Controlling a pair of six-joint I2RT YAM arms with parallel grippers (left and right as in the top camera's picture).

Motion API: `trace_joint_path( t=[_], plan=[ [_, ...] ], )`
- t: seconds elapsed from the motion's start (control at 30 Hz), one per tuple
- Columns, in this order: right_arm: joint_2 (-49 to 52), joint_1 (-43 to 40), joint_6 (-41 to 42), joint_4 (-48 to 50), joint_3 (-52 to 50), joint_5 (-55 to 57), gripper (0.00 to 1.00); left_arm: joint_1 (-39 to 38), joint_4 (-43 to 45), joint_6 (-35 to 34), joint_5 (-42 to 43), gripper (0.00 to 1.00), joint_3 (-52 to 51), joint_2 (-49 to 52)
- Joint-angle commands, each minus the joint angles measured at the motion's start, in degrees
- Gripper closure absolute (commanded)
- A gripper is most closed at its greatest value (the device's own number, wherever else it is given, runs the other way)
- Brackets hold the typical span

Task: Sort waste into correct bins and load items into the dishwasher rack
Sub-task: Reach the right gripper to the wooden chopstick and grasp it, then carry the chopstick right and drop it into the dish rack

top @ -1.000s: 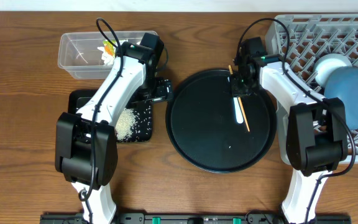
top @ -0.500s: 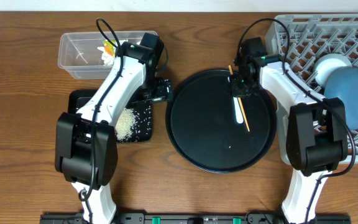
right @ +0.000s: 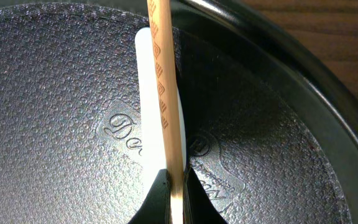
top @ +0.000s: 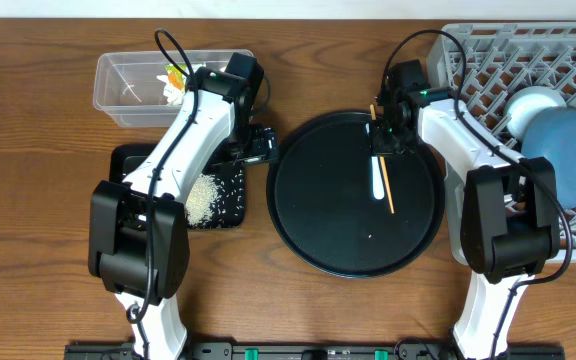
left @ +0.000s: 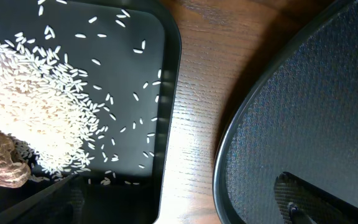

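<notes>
My right gripper (top: 380,141) is shut on the thin wooden chopstick (top: 383,165) over the far part of the round black tray (top: 318,230). In the right wrist view the chopstick (right: 165,81) runs straight up from between the right gripper's (right: 175,178) fingers, across the white utensil (right: 149,118) lying flat beneath it. My left gripper (top: 258,145) stands open between the shallow black tray (top: 128,160) and the round tray. Its wrist view shows white rice (left: 36,106) and a brown lump (left: 2,169) in that tray (left: 169,93). The left gripper (left: 180,182) holds nothing.
The clear tub (top: 118,95) at the back left holds the printed wrapper (top: 175,74) and white tissue (top: 173,93). The grey rack (top: 488,55) at the right holds the white bowl (top: 534,105) and dark blue plate (top: 568,150). Bare wood lies in front.
My right gripper's jaws have shut onto the chopstick. The chopstick's near end has swung a little to the left, and the white utensil has shifted slightly left. The left arm is still.
</notes>
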Motion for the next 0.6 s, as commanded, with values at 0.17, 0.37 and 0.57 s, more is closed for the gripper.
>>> trace_joint_path(
  t=[0.17,0.37,0.57],
  plan=[
    [0.2,-0.7,1.0,-5.9,4.8,-0.8,0.99,0.0,-0.2,-0.7,-1.1,0.02,-0.3,-0.9],
    [-0.5,-3.1,1.1,-12.6,13.2,-0.7,0.99,0.0,-0.2,-0.7,-1.1,0.02,-0.3,-0.9],
    [-0.9,-6.6,0.5,-20.4,24.9,5.9,0.99,0.0,-0.2,-0.7,-1.1,0.02,-0.3,-0.9]
  ],
)
